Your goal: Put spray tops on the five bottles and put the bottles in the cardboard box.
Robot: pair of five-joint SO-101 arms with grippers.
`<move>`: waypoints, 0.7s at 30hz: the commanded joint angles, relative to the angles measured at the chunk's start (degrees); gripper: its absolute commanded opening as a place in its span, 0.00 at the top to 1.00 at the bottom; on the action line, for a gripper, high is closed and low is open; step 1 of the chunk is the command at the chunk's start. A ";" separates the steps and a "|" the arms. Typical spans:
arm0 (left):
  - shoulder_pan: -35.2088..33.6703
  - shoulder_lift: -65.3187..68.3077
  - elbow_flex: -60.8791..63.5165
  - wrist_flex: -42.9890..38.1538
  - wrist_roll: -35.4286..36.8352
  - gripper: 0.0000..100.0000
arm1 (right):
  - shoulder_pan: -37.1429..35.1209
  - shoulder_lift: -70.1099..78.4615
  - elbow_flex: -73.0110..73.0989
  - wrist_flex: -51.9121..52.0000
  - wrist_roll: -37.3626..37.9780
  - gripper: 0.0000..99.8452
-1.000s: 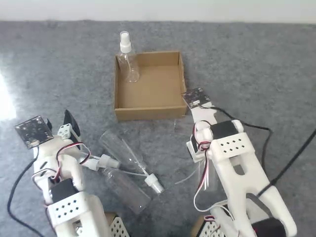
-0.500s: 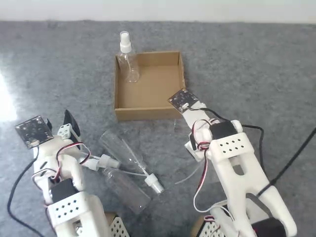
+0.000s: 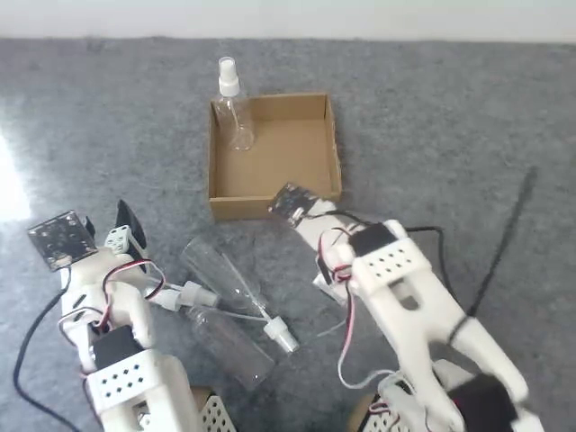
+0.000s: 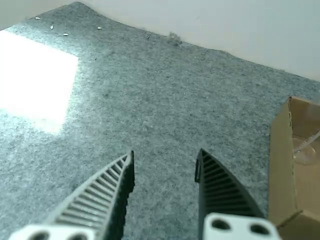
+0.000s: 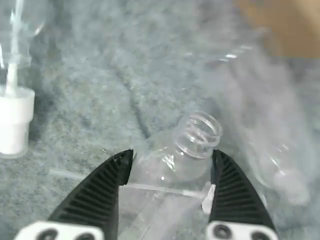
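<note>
The right arm has swung left, so its wrist now hangs before the front wall of the cardboard box (image 3: pixel 270 205) rather than off its right front corner. The right gripper (image 5: pixel 172 156) clasps the shoulders of an open-necked bottle (image 5: pixel 197 136) low over the grey mat (image 3: pixel 450 117). The left gripper (image 4: pixel 165 161) is half open with nothing between its fingers, near the mat's left edge. The box sits toward the mat's far edge. A capped bottle (image 3: pixel 236 112) leans in its far left corner. Two more bottles lie toward the near edge between the arms, a nearer bottle (image 3: pixel 232 344) and a farther bottle (image 3: pixel 219 267).
</note>
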 commanded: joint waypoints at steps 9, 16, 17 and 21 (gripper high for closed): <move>0.18 -0.53 -1.54 -1.76 -0.26 0.81 | -0.40 5.93 -4.13 -4.18 1.85 0.70; 2.02 -0.53 -1.54 -1.76 -0.35 0.81 | -1.01 5.49 -4.13 -3.65 -5.98 0.70; 2.11 -0.53 -1.54 -1.76 -0.35 0.81 | -1.01 5.49 -4.13 -3.56 -7.12 0.70; 2.11 -0.53 -1.54 -1.76 -0.35 0.81 | -1.01 5.41 -4.13 -3.30 -10.99 0.70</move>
